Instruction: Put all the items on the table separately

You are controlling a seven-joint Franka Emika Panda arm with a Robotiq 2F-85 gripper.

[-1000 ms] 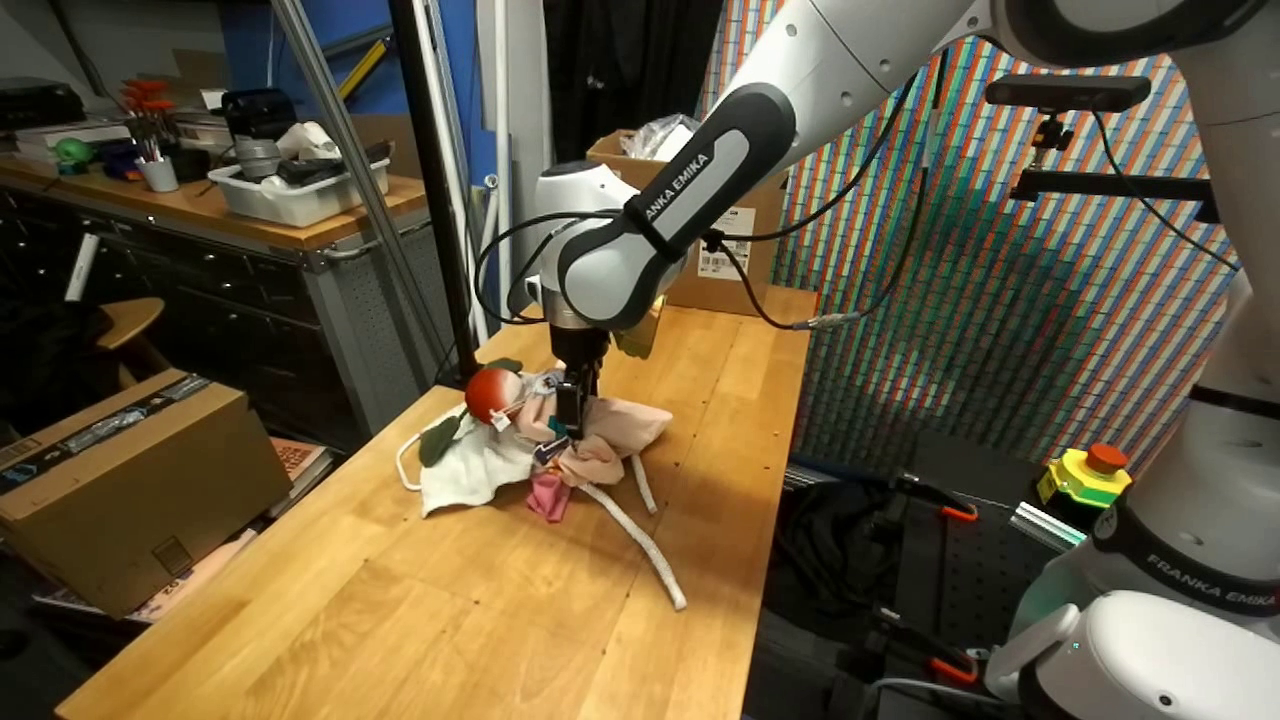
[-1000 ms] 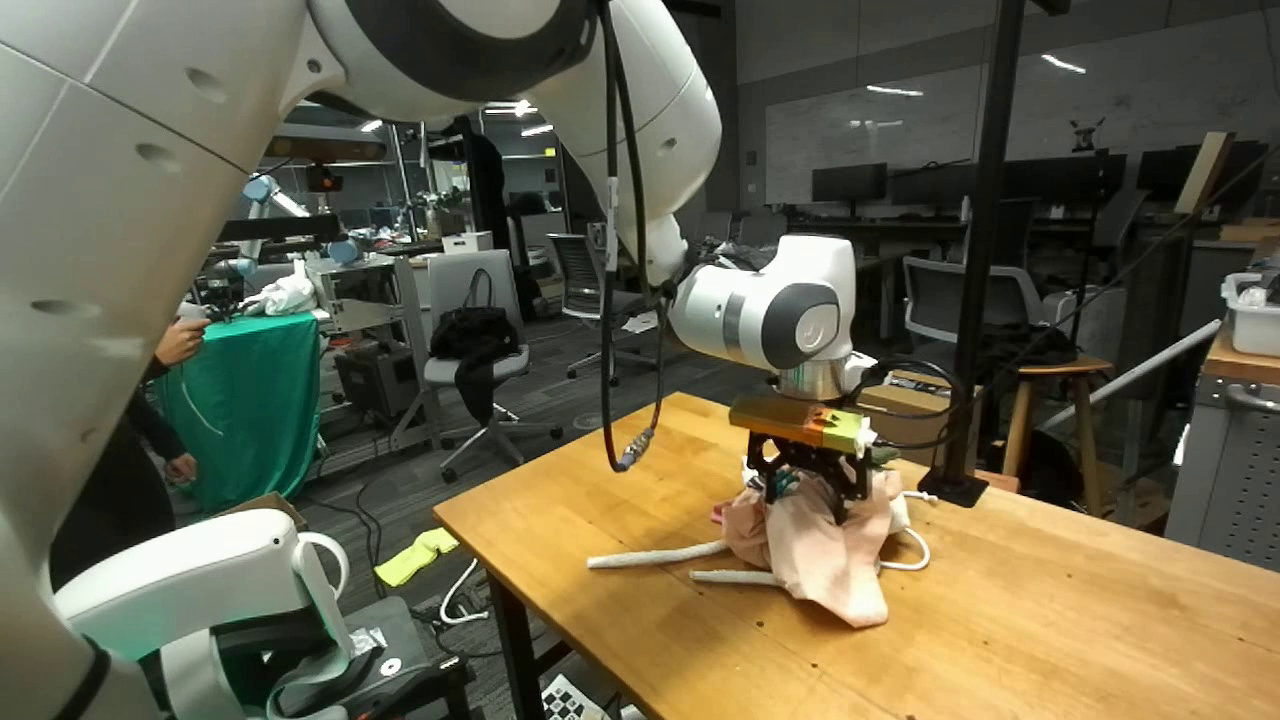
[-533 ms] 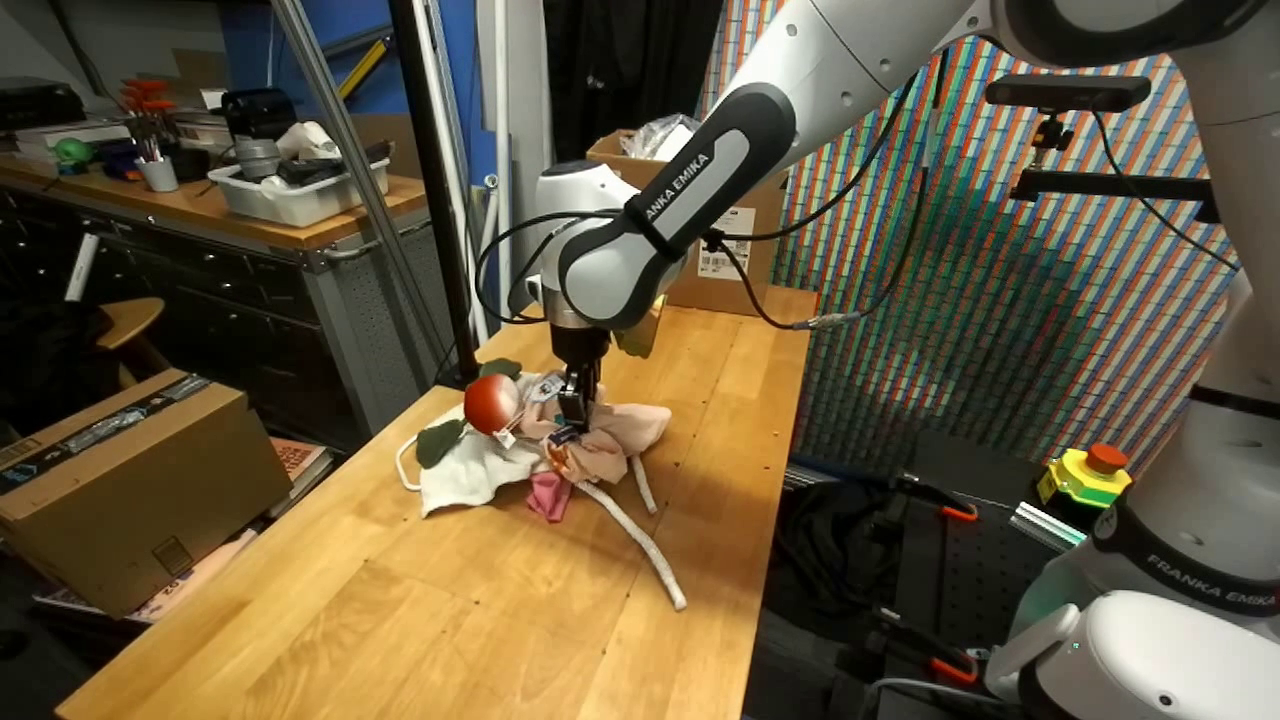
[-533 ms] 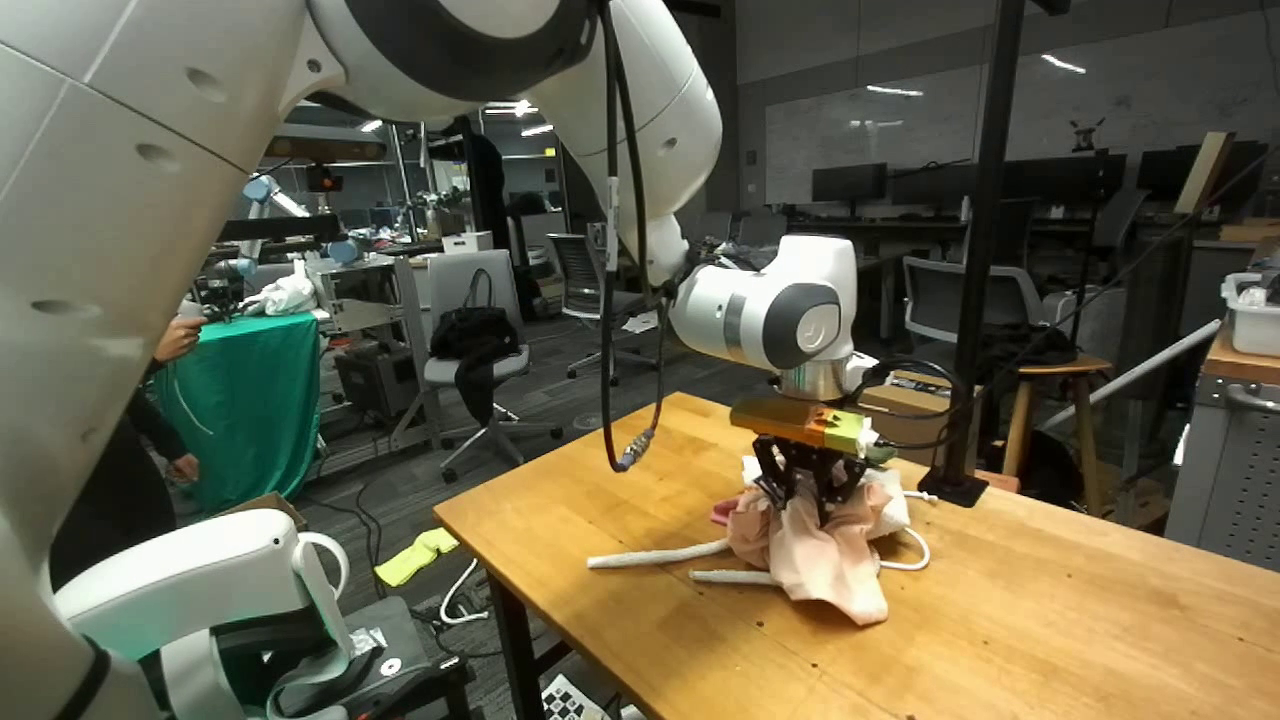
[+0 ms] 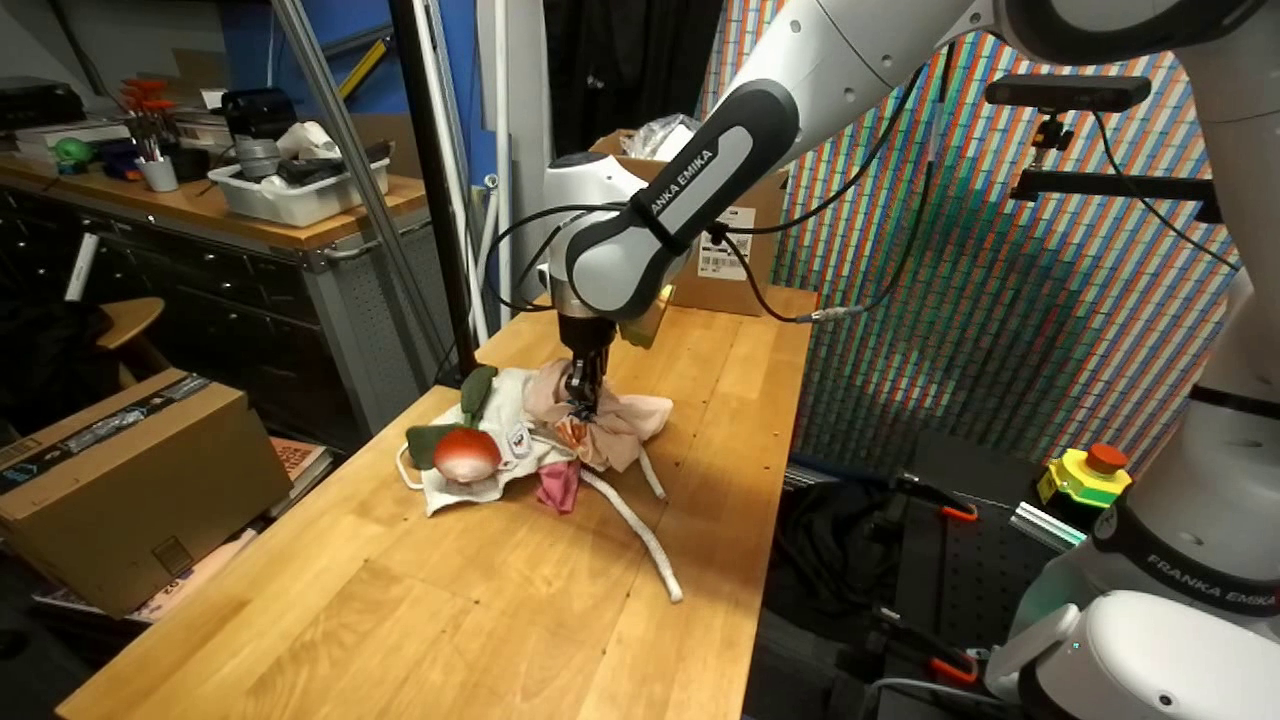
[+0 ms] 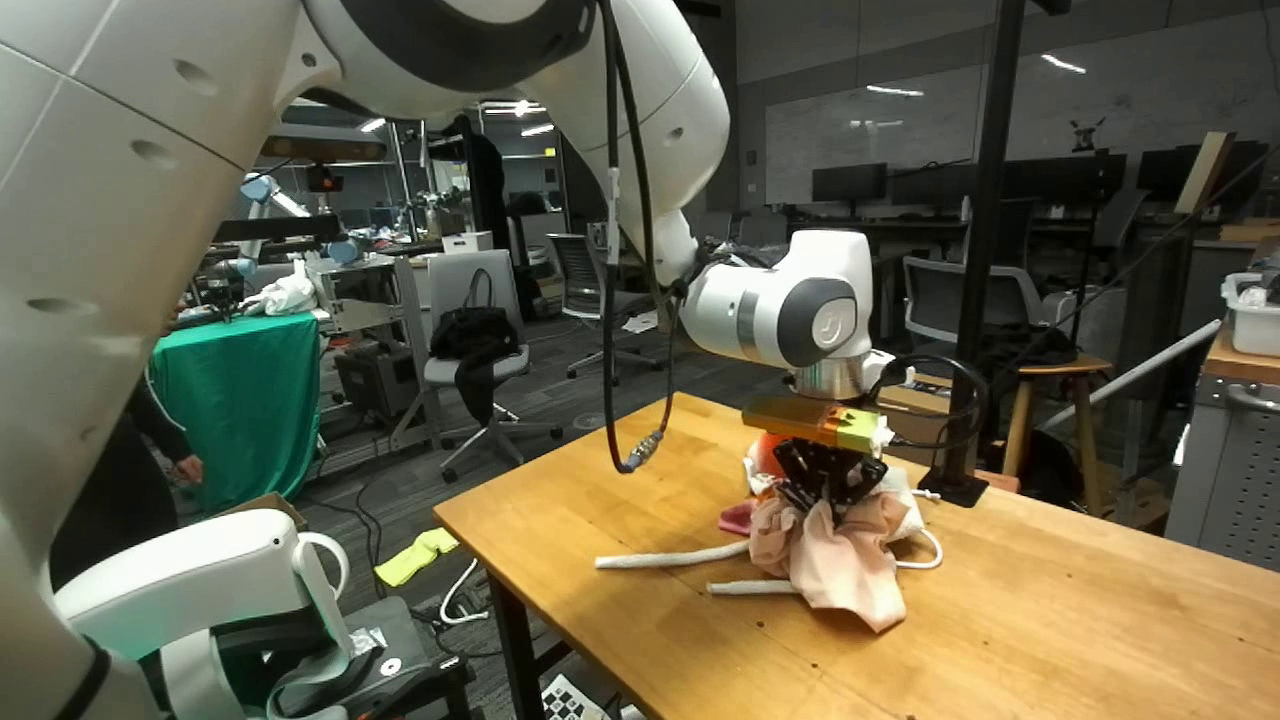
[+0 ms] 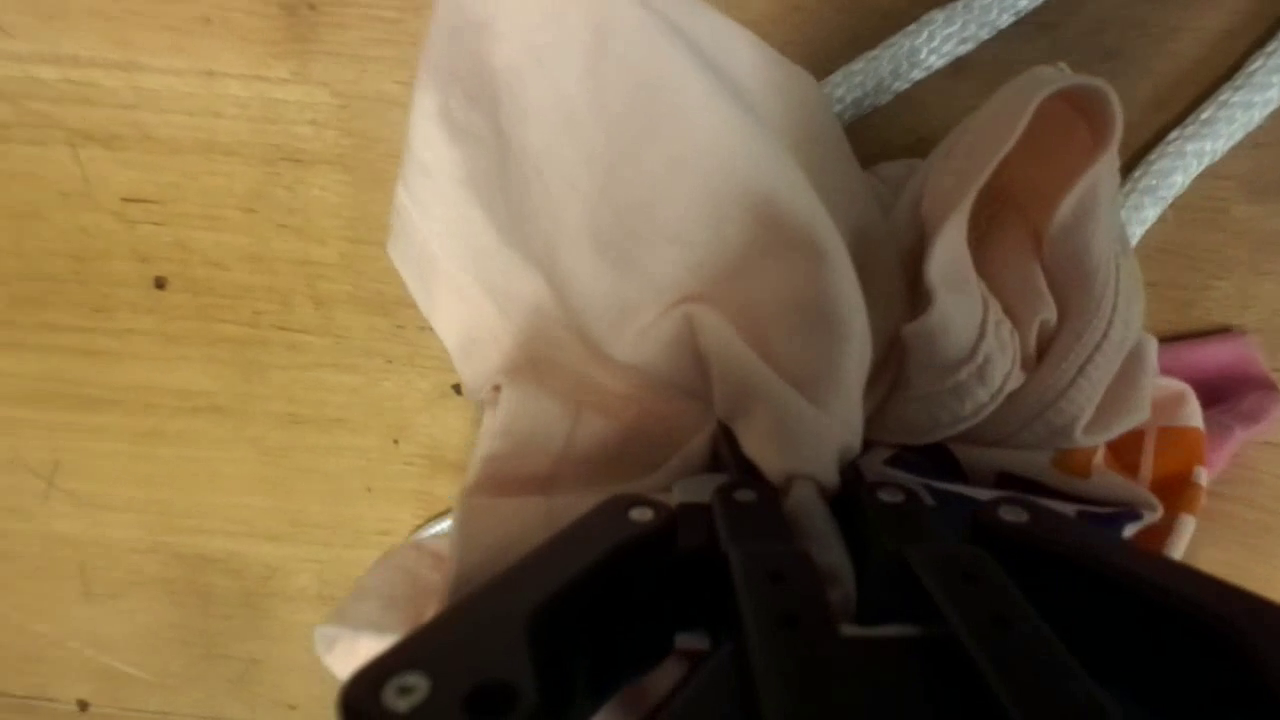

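Several soft items lie in one heap on the table. My gripper [image 5: 582,410] points down into the heap, its jaws shut on a gathered fold of peach cloth [image 7: 640,190]; the fold shows between the fingers in the wrist view. A patterned orange and blue cloth [image 7: 1165,470] lies against the jaws; whether it is pinched too I cannot tell. Beside them in an exterior view are a red and white ball [image 5: 467,455] with green leaves [image 5: 477,392], a white cloth [image 5: 508,400] and a pink cloth [image 5: 558,487]. White rope ends [image 6: 670,557] stick out from beneath.
The wooden table [image 5: 420,600] extends toward the camera in an exterior view. A black post [image 6: 965,440] stands at its edge near the heap. A large cardboard box [image 5: 735,250] sits at the table's far end.
My gripper's jaws have come together on the peach cloth, and the gripper has shifted a little. The ball has rolled across the white cloth away from the gripper, and its leaves have turned.
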